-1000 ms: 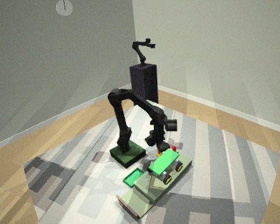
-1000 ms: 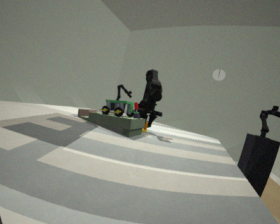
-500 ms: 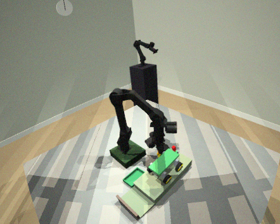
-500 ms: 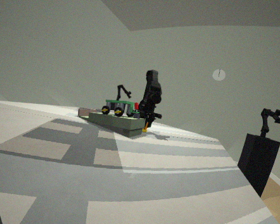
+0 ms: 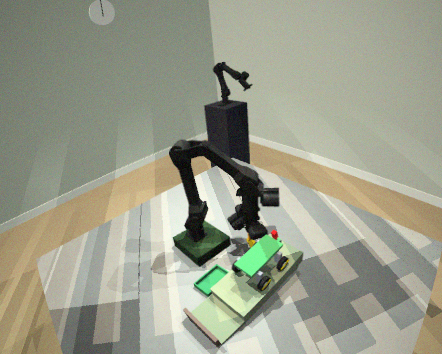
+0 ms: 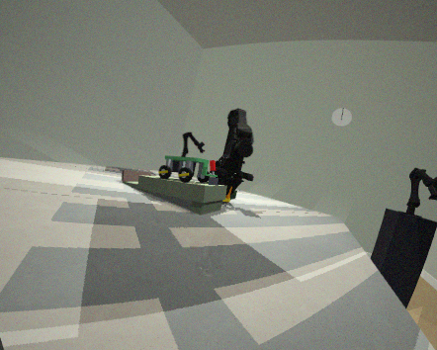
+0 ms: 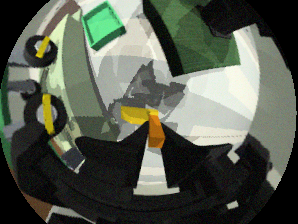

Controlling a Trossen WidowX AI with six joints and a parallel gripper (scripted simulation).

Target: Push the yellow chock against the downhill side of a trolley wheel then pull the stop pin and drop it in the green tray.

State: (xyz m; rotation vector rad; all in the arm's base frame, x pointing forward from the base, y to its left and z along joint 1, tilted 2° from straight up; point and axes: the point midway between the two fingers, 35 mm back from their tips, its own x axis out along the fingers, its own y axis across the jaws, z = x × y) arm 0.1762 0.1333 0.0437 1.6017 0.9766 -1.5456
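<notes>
Got my gripper (image 5: 255, 235) (image 6: 230, 190) (image 7: 153, 124) clamped on the chock's orange handle (image 7: 156, 134), the yellow chock (image 5: 250, 241) (image 6: 227, 199) (image 7: 135, 115) being beside the ramp (image 5: 225, 300) (image 6: 178, 193) (image 7: 80, 75). Top cam's mostly blocked by fingers and trolley (image 5: 259, 254) (image 6: 188, 159) (image 7: 5, 100); on wrist cam its long axis runs sideways, handle on the right, and I can't make out the black base.

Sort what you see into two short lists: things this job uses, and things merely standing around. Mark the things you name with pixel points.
For the job:
- yellow chock with orange handle (image 5: 250, 241) (image 6: 228, 194) (image 7: 156, 135), in the hand (image 7: 153, 124)
- green-topped trolley (image 5: 259, 255) (image 6: 188, 158)
- red-headed stop pin (image 5: 274, 234) (image 6: 213, 165)
- pale green ramp (image 5: 235, 295) (image 6: 175, 191) (image 7: 82, 92)
- shallow green tray (image 5: 200, 286) (image 7: 95, 42)

Standing around:
- second black arm (image 5: 221, 80) (image 6: 414, 190)
- dark square pedestal (image 5: 227, 127) (image 6: 402, 252)
- round pale wall disc (image 5: 101, 13) (image 6: 337, 119)
</notes>
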